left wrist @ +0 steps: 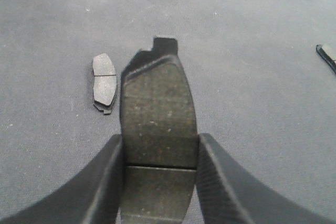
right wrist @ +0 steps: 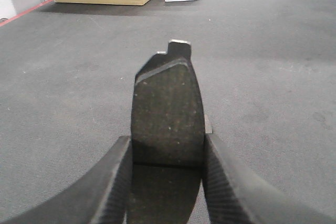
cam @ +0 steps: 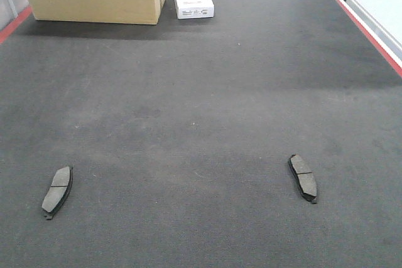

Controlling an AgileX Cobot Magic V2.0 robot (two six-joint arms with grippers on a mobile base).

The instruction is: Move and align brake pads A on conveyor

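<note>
You have a flat dark-grey brake pad (left wrist: 157, 124) pinched by its long edges in the left gripper (left wrist: 160, 153), and a second dark pad (right wrist: 168, 114) pinched the same way in the right gripper (right wrist: 167, 153), each with its end tab pointing away from the wrist. Two more small grey pads lie flat on the wide charcoal carpet-textured conveyor belt (cam: 201, 111): one at the near left (cam: 57, 190), one at the near right (cam: 303, 177), well apart and angled opposite ways. Both grips sit on narrow edges, so a quick swing could let a pad twist or slip out. Release too high and it may bounce out of line. From the left wrist view, the lying pad (left wrist: 104, 82) is close; set down carelessly and you'll nudge it
</note>
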